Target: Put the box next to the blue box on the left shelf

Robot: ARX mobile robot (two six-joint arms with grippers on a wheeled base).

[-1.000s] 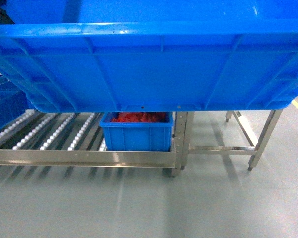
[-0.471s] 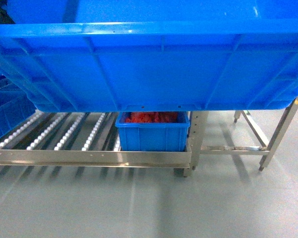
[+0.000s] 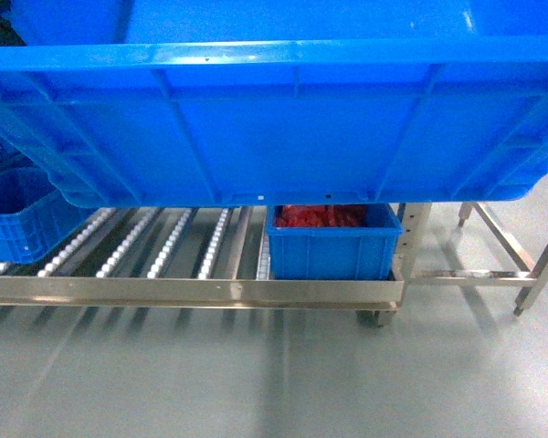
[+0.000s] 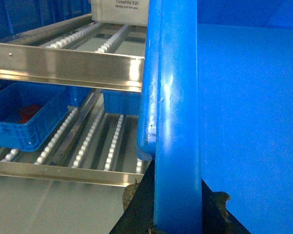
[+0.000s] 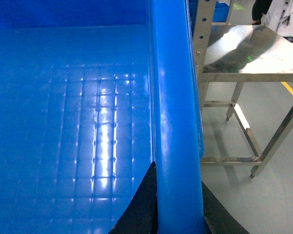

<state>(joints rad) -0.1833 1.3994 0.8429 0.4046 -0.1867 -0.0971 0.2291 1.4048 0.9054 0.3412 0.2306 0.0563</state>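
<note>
The box (image 3: 283, 119) is held aloft across the head view, above and before the left shelf (image 3: 192, 290). The left gripper (image 4: 173, 209) and right gripper (image 5: 178, 209) are each clamped over a rolled side rim. Since the earlier frame, the small crate (image 3: 333, 251) (red contents) and shelf corner are displaced rightward, and more of a blue crate (image 3: 23, 214) is exposed at left.
</note>
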